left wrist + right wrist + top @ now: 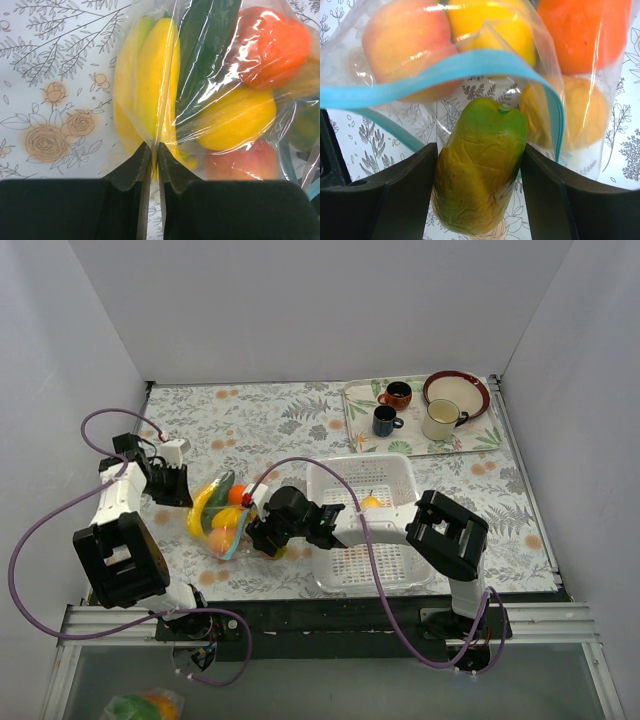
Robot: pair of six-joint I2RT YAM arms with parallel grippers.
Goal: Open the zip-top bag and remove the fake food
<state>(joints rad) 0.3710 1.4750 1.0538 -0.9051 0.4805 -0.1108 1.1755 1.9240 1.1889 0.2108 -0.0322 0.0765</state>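
Tabletop (280, 425): floral cloth; bag (222, 520) lies at 9 o'clock of the basket (400, 472).
Bag axis: runs from 10 to 4 o'clock, mouth at the 4 o'clock end, zip strip (445, 70) parted.
Left gripper (152, 155): clamped on bag film at the 10 o'clock end.
Right gripper (479, 165): nearer the mouth, squeezing a green fruit (480, 195); the pull-out likely heads toward 4 o'clock.
Food (235, 117): other pieces sit inside the bag.
Unclear: whether the green fruit has cleared the strip's lower lip; the top view hides the mouth.

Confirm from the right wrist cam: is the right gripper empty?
No: the right gripper is clamped on a green-yellow fake fruit at the open mouth of the zip-top bag.
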